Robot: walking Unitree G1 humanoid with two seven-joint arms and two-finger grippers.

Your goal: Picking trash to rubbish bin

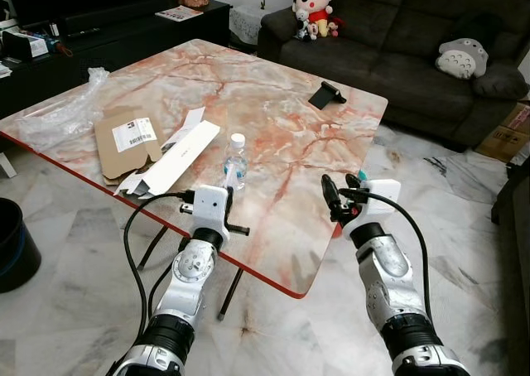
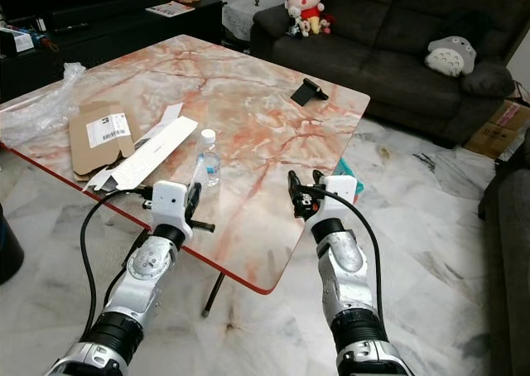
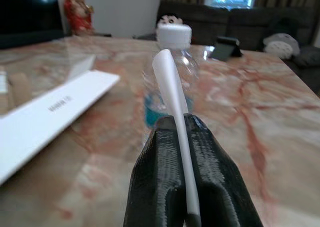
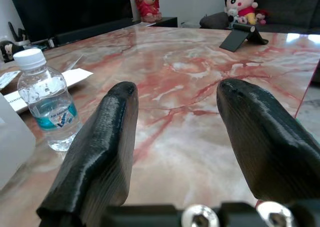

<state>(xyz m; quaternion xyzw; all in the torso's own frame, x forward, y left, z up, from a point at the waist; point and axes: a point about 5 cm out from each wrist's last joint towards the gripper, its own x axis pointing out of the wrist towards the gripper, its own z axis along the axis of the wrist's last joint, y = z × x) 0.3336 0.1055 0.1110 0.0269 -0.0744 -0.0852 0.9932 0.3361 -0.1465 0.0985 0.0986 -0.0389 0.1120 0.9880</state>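
A small clear water bottle with a white cap stands near the front edge of the marble table. To its left lie a long white box, a flattened cardboard piece and a crumpled clear plastic bag. My left gripper hovers just in front of the bottle, shut on a thin white strip that sticks out past its fingertips. My right gripper is open over the table's front right edge, with nothing between its fingers. A black bin stands on the floor at far left.
A black phone stand sits at the table's far right. A dark sofa with plush toys runs behind, and a black TV cabinet is at the back left. A cardboard box rests on the marble floor at right.
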